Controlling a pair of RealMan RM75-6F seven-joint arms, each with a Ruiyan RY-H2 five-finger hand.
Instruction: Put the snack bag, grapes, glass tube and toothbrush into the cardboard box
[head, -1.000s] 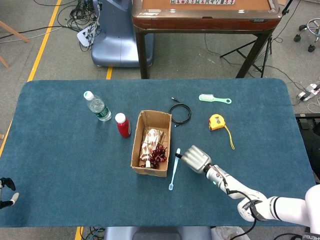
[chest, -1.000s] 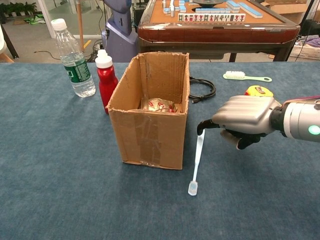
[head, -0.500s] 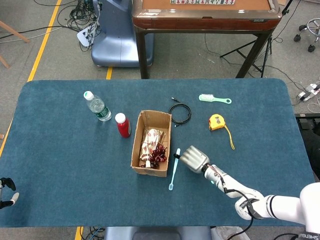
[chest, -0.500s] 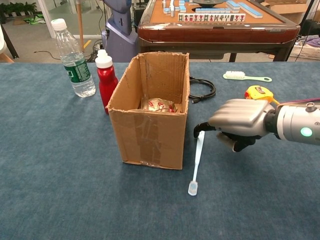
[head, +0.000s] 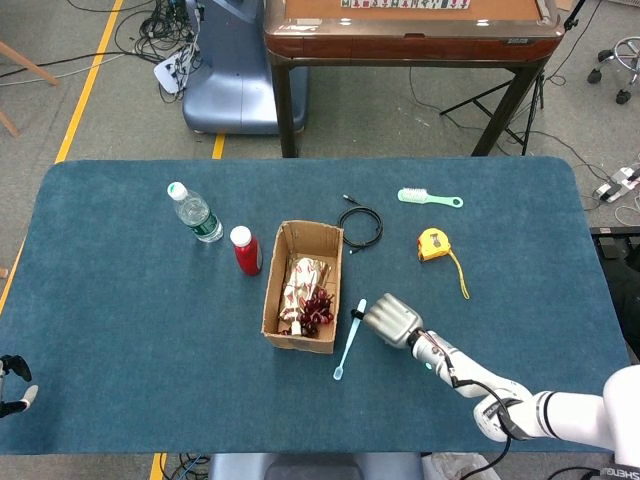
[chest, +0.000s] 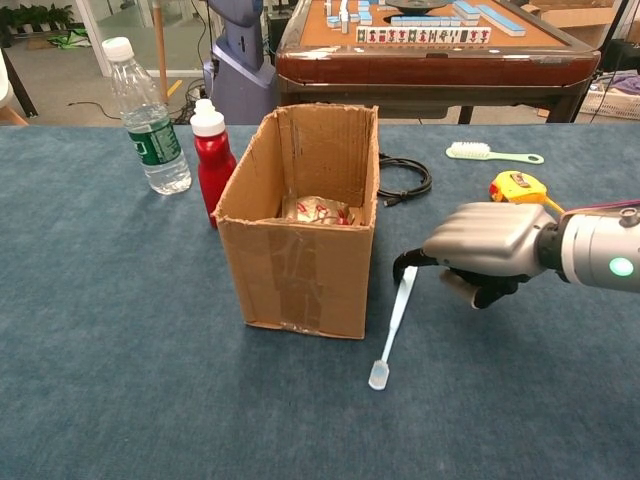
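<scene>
The cardboard box (head: 271, 291) stands open at mid-table, its taped front wall (chest: 300, 270) facing the chest view. Inside lie the red-and-white snack bag (head: 300, 274) and the dark grapes (head: 318, 309); the chest view shows only the bag's top (chest: 315, 210). No glass tube shows in either view. A pale blue toothbrush (head: 347, 345) lies slanted just right of the box, bristle head (chest: 378, 376) on the cloth. My right hand (chest: 485, 245) is curled over its far end, one fingertip touching the handle. My left hand (head: 12, 384) shows at the table's left edge, fingers apart, holding nothing.
A water bottle (head: 196, 213) and a red bottle (head: 246, 250) stand left of the box. Behind it lie a coiled black cable (head: 360, 225), a green brush (head: 428, 198) and a yellow tape measure (head: 432, 243). A wooden game table stands beyond the far edge.
The toothbrush has swung: its bristle head moved left toward the box while the handle end stayed under my right fingertip. The right hand shifted slightly; the left hand stayed put.
</scene>
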